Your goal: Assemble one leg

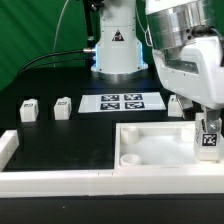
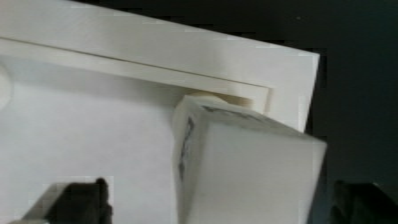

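A white leg (image 1: 209,140) with a tag on its face stands in the corner of the large white tray-like piece (image 1: 150,135) at the exterior view's right. My gripper (image 1: 207,124) is directly above it, fingers straddling the leg's upper part. In the wrist view the leg (image 2: 249,160) rises from a corner hole of the tray-like piece (image 2: 107,110), between my dark fingertips (image 2: 75,200). Bare gaps show on both sides of the leg, wider on one side, so my gripper (image 2: 217,206) is open around it.
Three more legs stand on the black table: two at the exterior view's left (image 1: 28,109) (image 1: 63,106) and one at the right (image 1: 176,104). The marker board (image 1: 122,102) lies behind the tray-like piece. A white rail (image 1: 60,182) runs along the front.
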Available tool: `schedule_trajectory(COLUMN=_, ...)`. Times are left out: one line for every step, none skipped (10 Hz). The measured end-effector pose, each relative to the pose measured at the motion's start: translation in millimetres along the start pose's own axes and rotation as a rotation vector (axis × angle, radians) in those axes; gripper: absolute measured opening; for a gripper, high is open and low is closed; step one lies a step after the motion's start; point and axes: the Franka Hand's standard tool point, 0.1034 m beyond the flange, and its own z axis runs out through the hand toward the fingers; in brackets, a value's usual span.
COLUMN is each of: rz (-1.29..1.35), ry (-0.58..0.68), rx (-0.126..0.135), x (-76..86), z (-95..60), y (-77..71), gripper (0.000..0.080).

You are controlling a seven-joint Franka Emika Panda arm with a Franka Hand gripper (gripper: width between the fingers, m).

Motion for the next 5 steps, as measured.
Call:
schedule_trajectory(rz=-0.14, ry=0.001, rx=-0.001, x=-0.1, z=-0.1, y=-0.5, gripper=0.0644)
schedule_trajectory(rz=-0.24, ry=0.001, rx=-0.003, x=-0.6, z=0.2, y=-0.7, gripper=0.0648)
schedule_trajectory(rz=-0.373, ry=0.006, rx=-0.012, x=-2.4, z=0.1, y=-2.4, gripper=0.0648)
schedule_trajectory(rz=-0.522, ry=0.016, rx=-0.02, x=-3.6, z=-0.4, y=-4.8, gripper=0.0649)
schedule_trajectory(rz=-0.647, ry=0.011, rx=-0.034, x=-4.7, z=-0.3, y=-5.4, gripper=0.0649)
